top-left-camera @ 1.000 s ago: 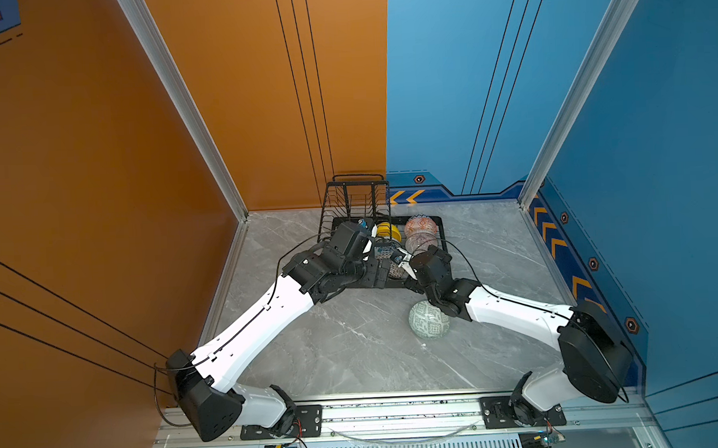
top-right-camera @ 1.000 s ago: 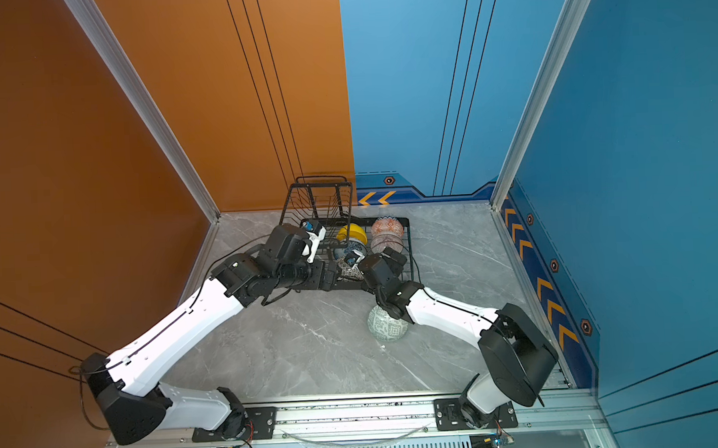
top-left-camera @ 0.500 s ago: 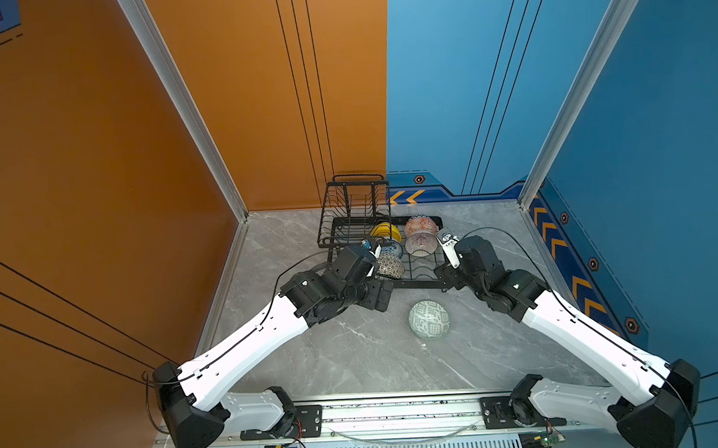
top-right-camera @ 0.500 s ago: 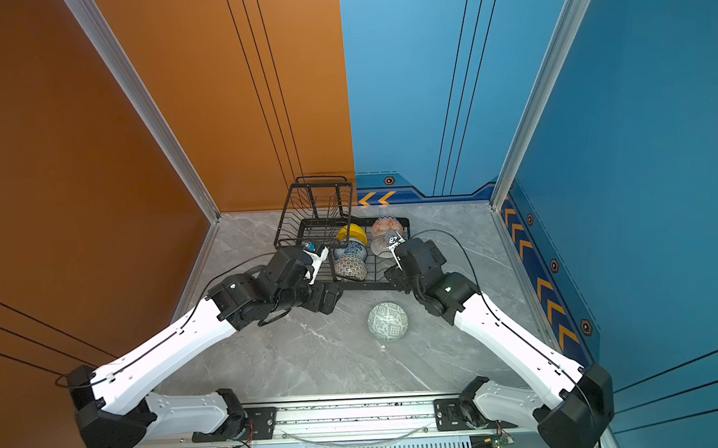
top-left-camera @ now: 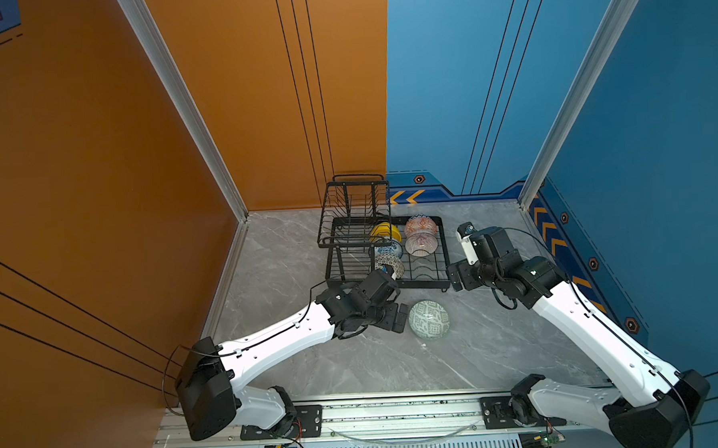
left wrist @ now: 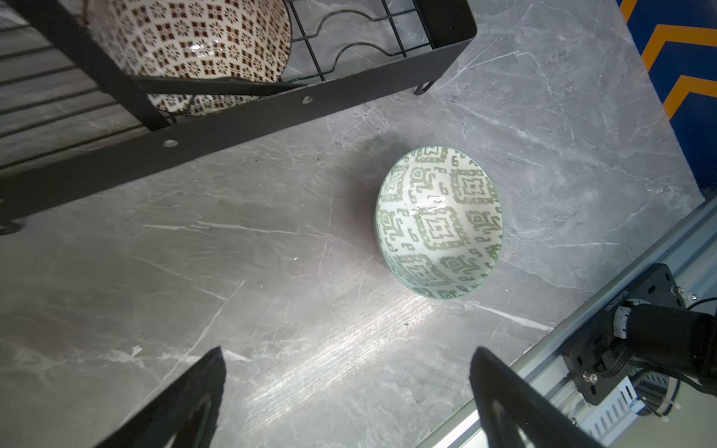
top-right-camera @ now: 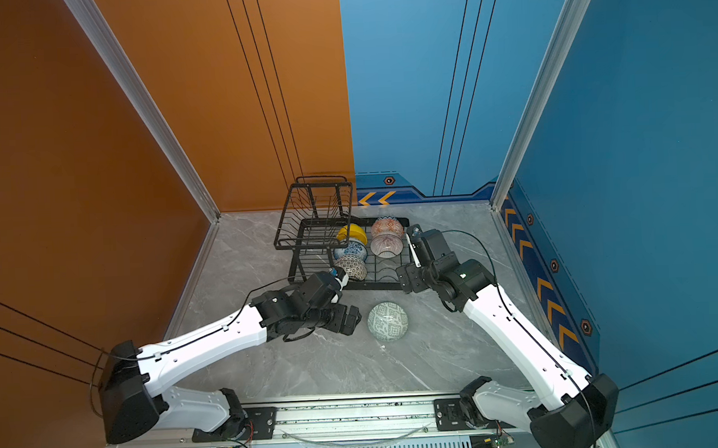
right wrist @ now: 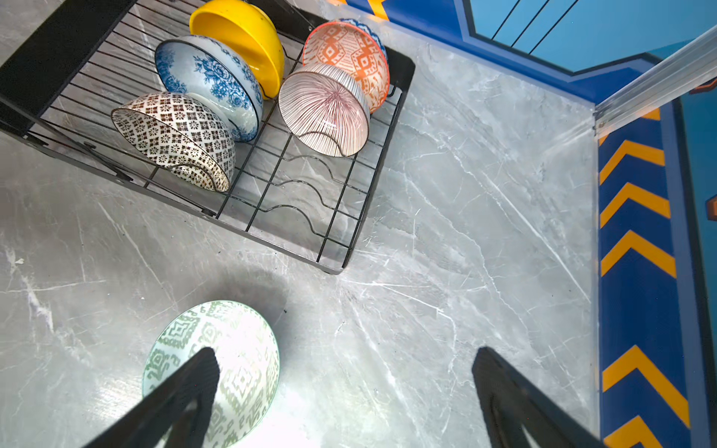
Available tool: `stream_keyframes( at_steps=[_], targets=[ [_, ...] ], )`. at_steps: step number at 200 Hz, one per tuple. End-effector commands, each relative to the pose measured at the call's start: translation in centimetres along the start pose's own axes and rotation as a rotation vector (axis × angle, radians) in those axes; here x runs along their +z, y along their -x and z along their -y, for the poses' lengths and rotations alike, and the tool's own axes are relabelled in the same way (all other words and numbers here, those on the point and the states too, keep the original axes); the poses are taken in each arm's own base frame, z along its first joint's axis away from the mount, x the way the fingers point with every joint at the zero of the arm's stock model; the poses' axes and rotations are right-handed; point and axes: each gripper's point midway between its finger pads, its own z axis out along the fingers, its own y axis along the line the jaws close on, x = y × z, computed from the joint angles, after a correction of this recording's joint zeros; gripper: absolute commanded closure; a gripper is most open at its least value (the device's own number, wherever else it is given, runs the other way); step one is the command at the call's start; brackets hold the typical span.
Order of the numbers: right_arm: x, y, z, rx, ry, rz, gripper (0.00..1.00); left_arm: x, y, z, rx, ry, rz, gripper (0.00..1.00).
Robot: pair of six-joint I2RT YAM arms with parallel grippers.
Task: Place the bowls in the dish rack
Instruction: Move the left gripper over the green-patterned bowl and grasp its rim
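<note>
A pale green patterned bowl (top-left-camera: 429, 318) (top-right-camera: 388, 321) (left wrist: 438, 221) (right wrist: 217, 368) sits upright on the marble table, in front of the black wire dish rack (top-left-camera: 443, 246) (right wrist: 372, 174). In the rack's lower tray stand the yellow (right wrist: 240, 35), blue-white (right wrist: 209, 77), black-white (right wrist: 174, 135) (left wrist: 194, 38), pink (right wrist: 324, 108) and orange-white (right wrist: 349, 54) bowls, tilted on edge. My left gripper (top-left-camera: 398, 317) (left wrist: 347, 353) is open and empty just left of the green bowl. By the rack's front right corner my right gripper (top-left-camera: 455, 277) (right wrist: 345, 351) is open and empty.
The rack's raised upper basket (top-left-camera: 354, 204) stands at the back left, near the orange wall. A blue wall with chevron stripes (top-left-camera: 558, 241) closes the right side. An aluminium rail (top-left-camera: 398, 410) with both arm bases runs along the table's front edge.
Both grippers have pulled back from over the rack. The right arm swung out to the right, uncovering the green bowl. The left gripper came forward to beside that bowl.
</note>
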Motion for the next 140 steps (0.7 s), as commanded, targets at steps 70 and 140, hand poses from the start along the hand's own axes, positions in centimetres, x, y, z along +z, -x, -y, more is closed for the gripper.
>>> stream_keyframes(
  at_steps=[70,140],
  targets=[
    [1.4,0.4,-0.4,0.040,0.034,-0.065,0.00,5.8,-1.5,3.5,-0.014,-0.113,-0.116,0.28],
    [3.1,0.8,-0.6,0.036,0.037,-0.093,0.00,8.5,-2.1,3.8,-0.012,-0.117,-0.164,0.46]
  ],
)
